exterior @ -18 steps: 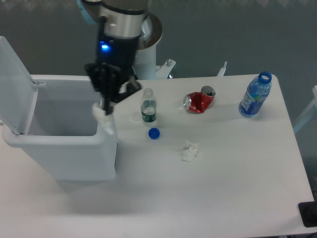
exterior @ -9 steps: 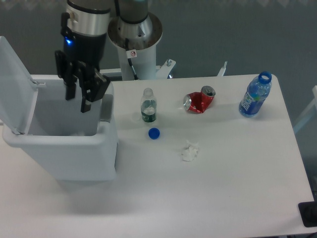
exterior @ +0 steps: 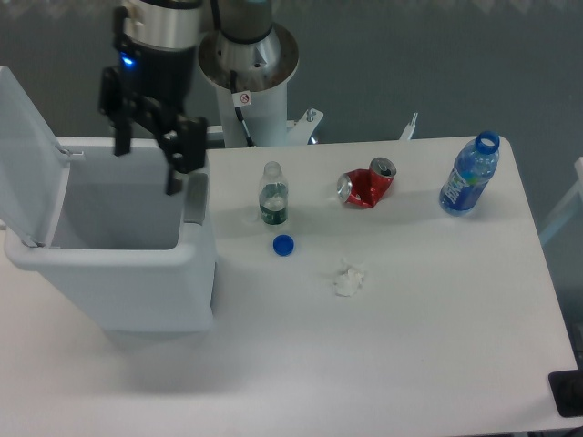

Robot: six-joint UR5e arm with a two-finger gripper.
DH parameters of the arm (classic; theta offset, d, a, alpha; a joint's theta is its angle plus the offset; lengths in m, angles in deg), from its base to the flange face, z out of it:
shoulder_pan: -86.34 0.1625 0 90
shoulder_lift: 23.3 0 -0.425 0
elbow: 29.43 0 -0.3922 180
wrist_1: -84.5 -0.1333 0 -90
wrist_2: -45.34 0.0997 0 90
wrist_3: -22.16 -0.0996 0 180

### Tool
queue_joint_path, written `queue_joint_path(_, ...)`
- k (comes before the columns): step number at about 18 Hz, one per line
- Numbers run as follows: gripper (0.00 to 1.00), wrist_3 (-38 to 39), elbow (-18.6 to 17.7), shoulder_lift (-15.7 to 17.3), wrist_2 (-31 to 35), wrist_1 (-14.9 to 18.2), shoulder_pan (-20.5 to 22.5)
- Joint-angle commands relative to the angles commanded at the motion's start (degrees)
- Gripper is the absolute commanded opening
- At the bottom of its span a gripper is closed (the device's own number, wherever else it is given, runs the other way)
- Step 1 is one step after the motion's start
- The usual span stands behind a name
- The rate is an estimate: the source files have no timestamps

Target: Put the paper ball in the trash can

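Note:
The trash can stands at the table's left, a large white bin with its flip lid open and a grey tab on its right rim. My gripper hangs over the bin's opening near its right side. It is open, with its fingers spread wide and nothing between them. The paper ball does not show anywhere. What I can see of the bin's inside is only bare wall.
A small clear bottle stands right of the bin with a blue cap in front of it. A crushed red can, a blue bottle and a small ragged white wad lie further right. The robot's pedestal is behind.
A second ago my gripper held the paper ball at the bin's right rim. It moved left over the opening and opened; the ball is gone from view and the fingers have spread wider.

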Motion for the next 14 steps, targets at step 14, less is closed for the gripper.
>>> queue_joint_path(14,1.00,-11.77,1.14,-11.15,0.09,-3.17,18.91)
